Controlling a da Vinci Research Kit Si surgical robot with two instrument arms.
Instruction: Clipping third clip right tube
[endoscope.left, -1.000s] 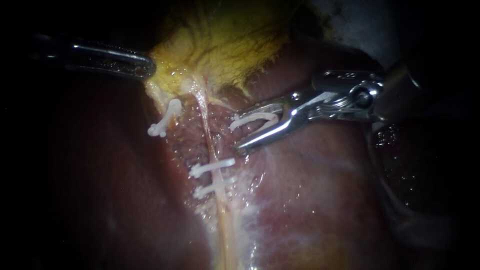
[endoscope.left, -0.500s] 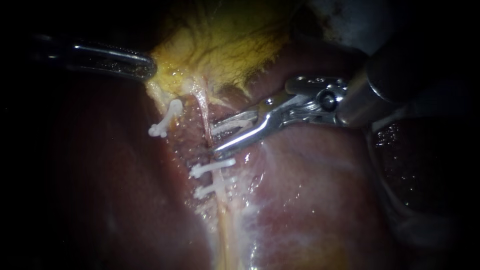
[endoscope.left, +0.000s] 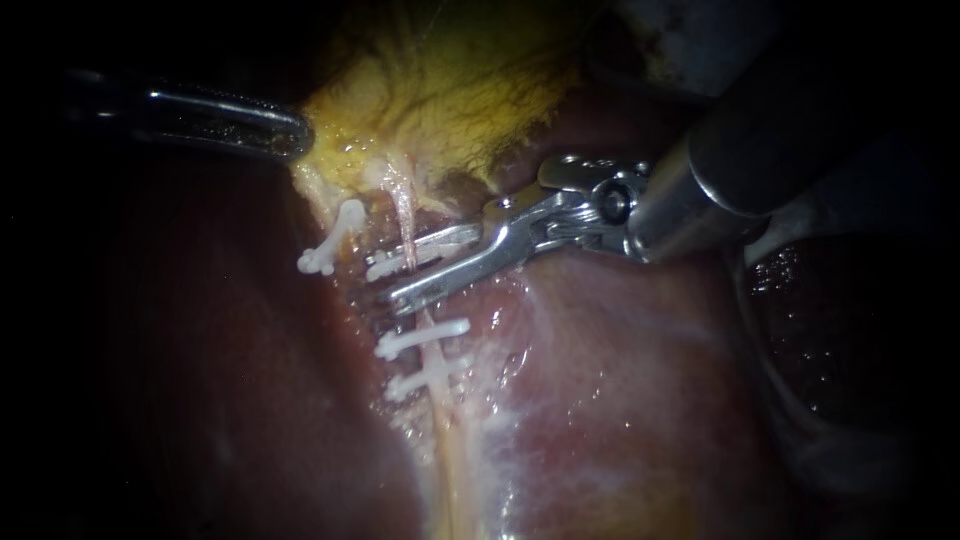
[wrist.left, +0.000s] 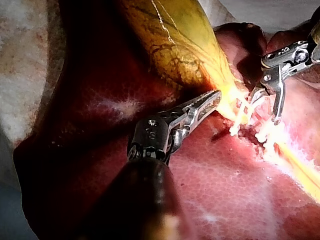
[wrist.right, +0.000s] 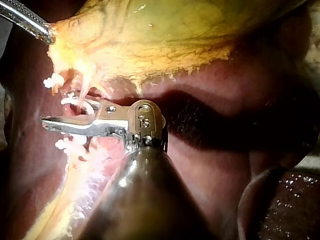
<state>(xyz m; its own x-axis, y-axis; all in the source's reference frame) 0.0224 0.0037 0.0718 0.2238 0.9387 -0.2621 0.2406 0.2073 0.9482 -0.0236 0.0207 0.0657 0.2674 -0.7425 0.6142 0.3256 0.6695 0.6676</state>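
right instrument (endoscope.left: 392, 283) | jaws stood part open, carrying white clip (endoscope.left: 384, 267) astride right tube (endoscope.left: 407, 213) | tube looked soft, slick, fragile | bite belonged squarely between jaws

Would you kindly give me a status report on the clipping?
Right instrument: jaws hold a clip astride the right tube, above two placed clips. Left instrument at gallbladder. Nothing obstructing.

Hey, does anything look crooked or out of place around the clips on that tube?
The leftmost clip stands out: it sits slanted, apart from the tube, near the gallbladder's yellow edge, while the two lower clips lie squarely across the tube. I cannot tell what it grips. The right instrument carries a fresh clip across the tube.
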